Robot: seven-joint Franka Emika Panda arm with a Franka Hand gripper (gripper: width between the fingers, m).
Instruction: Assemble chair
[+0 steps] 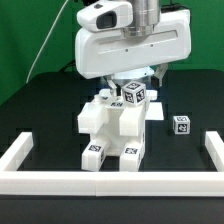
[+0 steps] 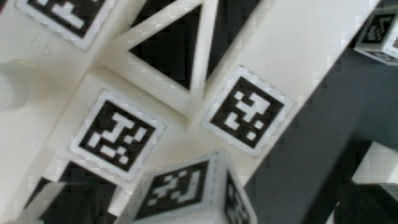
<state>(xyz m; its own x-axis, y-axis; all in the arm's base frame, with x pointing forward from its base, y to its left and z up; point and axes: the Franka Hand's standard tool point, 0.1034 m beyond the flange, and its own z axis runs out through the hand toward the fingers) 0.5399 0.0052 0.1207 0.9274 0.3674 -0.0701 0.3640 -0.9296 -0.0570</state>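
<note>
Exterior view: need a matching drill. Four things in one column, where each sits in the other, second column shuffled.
Things
1. gripper
2. stacked chair parts
3. loose tagged block
4. border rail

Places
A. along the front edge and up both sides
B. alone, on the exterior view's right of the stack, apart from it
C. middle of the black table, nearest the front rail
D. directly above the stack

Pairs: 1-D, 2-C, 3-B, 4-A
</note>
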